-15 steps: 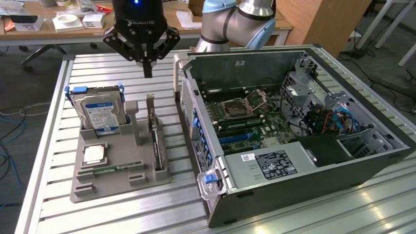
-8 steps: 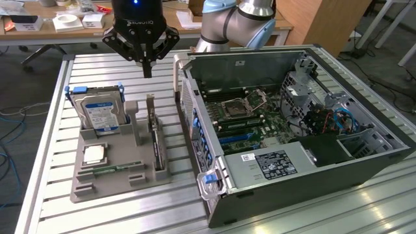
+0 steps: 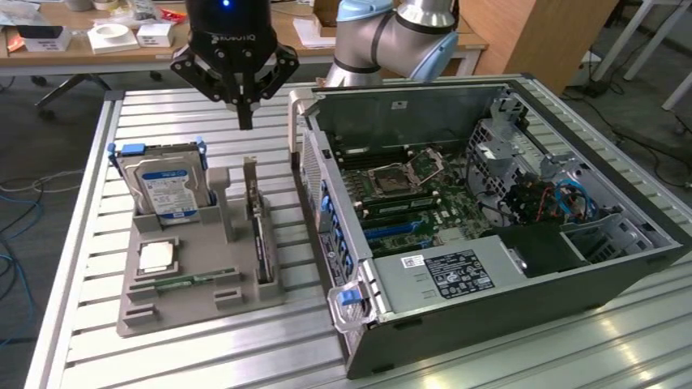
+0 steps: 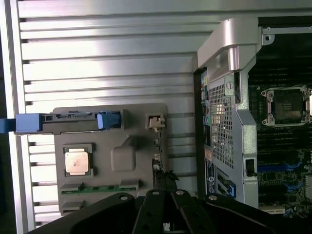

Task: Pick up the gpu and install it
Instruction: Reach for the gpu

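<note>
In the exterior view the black gripper [image 3: 245, 121] is seen pinched shut and empty above the ribbed metal table [image 3: 87, 324]. Below it the gpu [image 3: 256, 223] is stood on edge in a grey moulded tray [image 3: 184, 312], beside a blue-labelled hard drive [image 3: 168, 190]; an open computer case [image 3: 519, 316] is set alongside.

Exterior view high, angled down across slatted table [image 3: 216, 356], wrist view straight down, nearer, both sharing grey tray [image 3: 178, 312] and open computer case [image 3: 519, 316].
</note>
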